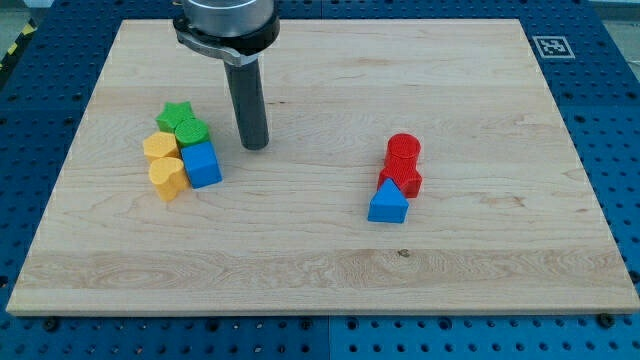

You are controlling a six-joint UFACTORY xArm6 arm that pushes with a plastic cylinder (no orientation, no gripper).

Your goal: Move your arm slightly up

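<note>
My tip (255, 146) rests on the wooden board (320, 250), just to the right of a cluster of blocks at the view's left. That cluster holds a green star (175, 115), a green cylinder (191, 131), a blue cube (202, 164), a yellow pentagon-like block (160, 147) and a yellow heart-like block (166, 178). The tip is about a block's width right of the green cylinder and does not touch it. At the view's right stand a red cylinder (403, 150), a red block (404, 178) and a blue triangle (388, 205), touching in a column.
The board lies on a blue pegboard table (610, 60). A black-and-white marker tag (551, 46) sits at the board's top right corner. The arm's dark flange (225, 22) hangs over the board's top edge.
</note>
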